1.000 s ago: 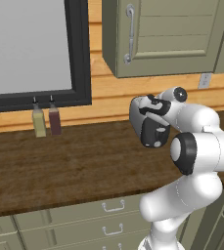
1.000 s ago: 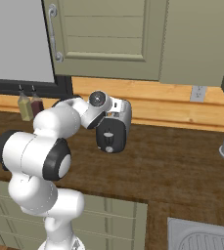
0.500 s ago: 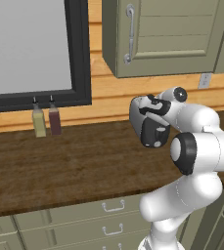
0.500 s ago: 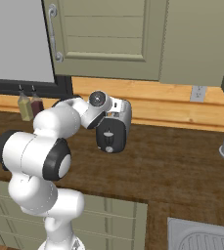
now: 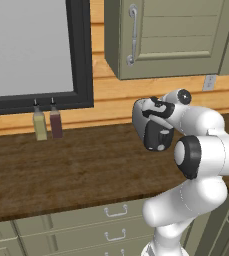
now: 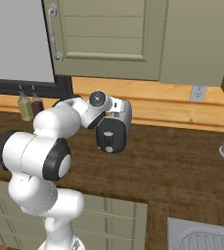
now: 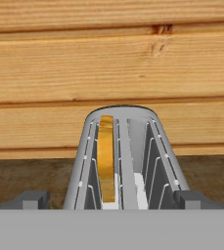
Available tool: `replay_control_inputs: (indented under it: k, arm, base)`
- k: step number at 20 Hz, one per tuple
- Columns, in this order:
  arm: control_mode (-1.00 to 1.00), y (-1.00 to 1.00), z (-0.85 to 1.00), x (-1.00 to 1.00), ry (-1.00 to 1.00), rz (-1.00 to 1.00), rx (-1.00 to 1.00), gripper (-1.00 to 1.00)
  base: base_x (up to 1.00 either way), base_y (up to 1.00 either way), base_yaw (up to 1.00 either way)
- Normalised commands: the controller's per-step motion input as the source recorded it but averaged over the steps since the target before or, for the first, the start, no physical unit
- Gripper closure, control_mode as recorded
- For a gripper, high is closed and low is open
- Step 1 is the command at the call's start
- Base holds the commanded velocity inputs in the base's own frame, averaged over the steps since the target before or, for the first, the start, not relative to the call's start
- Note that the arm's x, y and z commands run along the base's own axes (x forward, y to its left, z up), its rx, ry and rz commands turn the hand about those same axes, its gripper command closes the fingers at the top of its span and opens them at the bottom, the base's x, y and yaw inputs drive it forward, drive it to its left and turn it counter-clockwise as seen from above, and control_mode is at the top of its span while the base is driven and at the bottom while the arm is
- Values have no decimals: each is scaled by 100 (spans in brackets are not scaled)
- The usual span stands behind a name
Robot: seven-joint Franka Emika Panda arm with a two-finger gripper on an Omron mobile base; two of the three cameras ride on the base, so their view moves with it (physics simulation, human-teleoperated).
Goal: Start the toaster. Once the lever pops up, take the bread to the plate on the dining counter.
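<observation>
Wood-grain desk (image 5: pixel 61 170) is carrying a silver toaster (image 6: pixel 114 131) with a dark front panel, standing near the plank wall (image 7: pixel 108 68), as the white arm is reaching over it from above. Seen from the hand camera, the bread (image 7: pixel 105 156) is sitting upright in the left slot of the toaster (image 7: pixel 125 161), its golden edge showing, while the right slot is showing only wire guides. The pincer (image 7: pixel 111 199) is hovering directly over the toaster top, dark fingertips (image 7: pixel 33 199) spread wide to either side, grasping nothing. Two bottles (image 5: pixel 46 122) are standing at nine o'clock, close together.
</observation>
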Motion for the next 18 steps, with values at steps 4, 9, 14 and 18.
replay_control_inputs:
  k: [4,9,14,18]
  arm:
    - [-100,0,0,0,0,0,0,-100]
    - [-100,0,0,0,0,0,0,-100]
    - [-100,0,0,0,0,0,0,-100]
    - [-100,0,0,0,0,0,0,-100]
  base:
    - [0,0,0]
    - [0,0,0]
    - [0,0,0]
    - [0,0,0]
